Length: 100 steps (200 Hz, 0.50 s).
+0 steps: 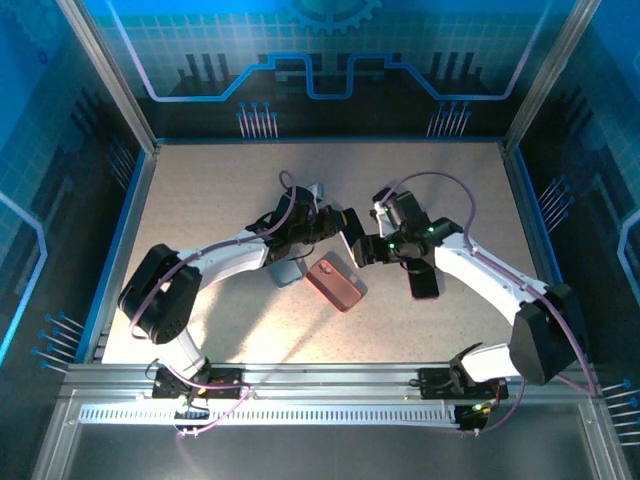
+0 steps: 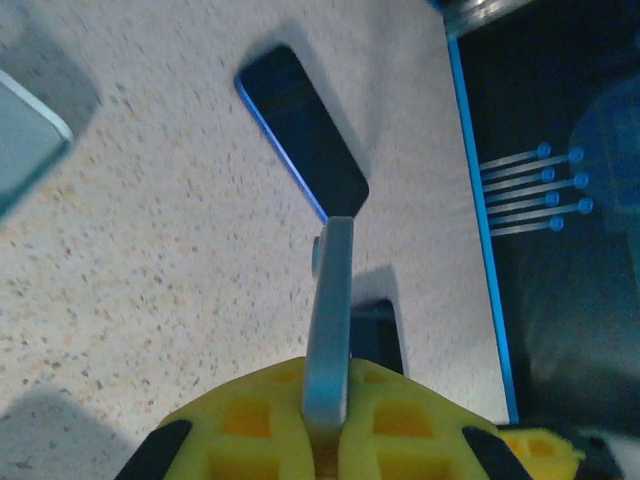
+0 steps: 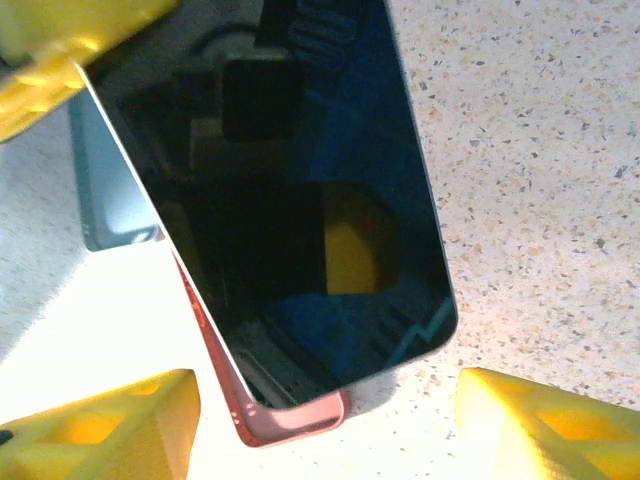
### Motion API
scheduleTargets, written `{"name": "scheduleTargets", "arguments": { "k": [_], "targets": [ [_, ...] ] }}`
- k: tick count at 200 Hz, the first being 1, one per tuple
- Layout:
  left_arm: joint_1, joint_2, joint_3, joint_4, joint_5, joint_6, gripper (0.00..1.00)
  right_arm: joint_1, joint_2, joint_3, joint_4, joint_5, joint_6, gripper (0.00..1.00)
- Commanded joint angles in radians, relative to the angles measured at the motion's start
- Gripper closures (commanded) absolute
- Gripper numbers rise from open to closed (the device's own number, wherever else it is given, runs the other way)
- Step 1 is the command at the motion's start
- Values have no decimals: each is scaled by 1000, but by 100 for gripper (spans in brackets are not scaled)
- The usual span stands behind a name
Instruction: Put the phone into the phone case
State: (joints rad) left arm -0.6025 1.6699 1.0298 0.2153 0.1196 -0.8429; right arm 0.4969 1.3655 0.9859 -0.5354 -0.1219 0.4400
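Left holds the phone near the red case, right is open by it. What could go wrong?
1. The left gripper pinches the phone by its thin edge, tilted; it could pivot or slip.
2. The phone's lower end is high up and to the side of the red case, so it may come down beside it, not seat.
3. The right gripper stands open around that end; closing could nudge the phone.

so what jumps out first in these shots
A dark-screened phone is held tilted at mid-table, the left gripper shut on its edge, its lower end beside the pink case. The right gripper hangs with open jaws just beside it. A second dark phone lies flat to the right.
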Motion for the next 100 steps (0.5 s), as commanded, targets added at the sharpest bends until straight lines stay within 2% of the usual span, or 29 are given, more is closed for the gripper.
{"name": "scheduleTargets", "arguments": {
  "k": [1, 31, 52, 67, 100],
  "targets": [
    [-2, -85, -28, 53, -150, -65, 100, -44, -71, -74, 131, -94, 102, 31],
    [-6, -146, -108, 159, -257, -155, 100, -119, -130, -203, 337, -231, 241, 30],
    [-12, -183, -174, 260, -333, -214, 100, -142, -146, -260, 466, -264, 323, 27],
    [-13, -200, -201, 323, -351, -237, 100, -153, -147, -292, 555, -287, 371, 26],
    [-36, -232, -191, 313, -363, -254, 100, -159, -128, -324, 675, -314, 427, 25]
  ]
}}
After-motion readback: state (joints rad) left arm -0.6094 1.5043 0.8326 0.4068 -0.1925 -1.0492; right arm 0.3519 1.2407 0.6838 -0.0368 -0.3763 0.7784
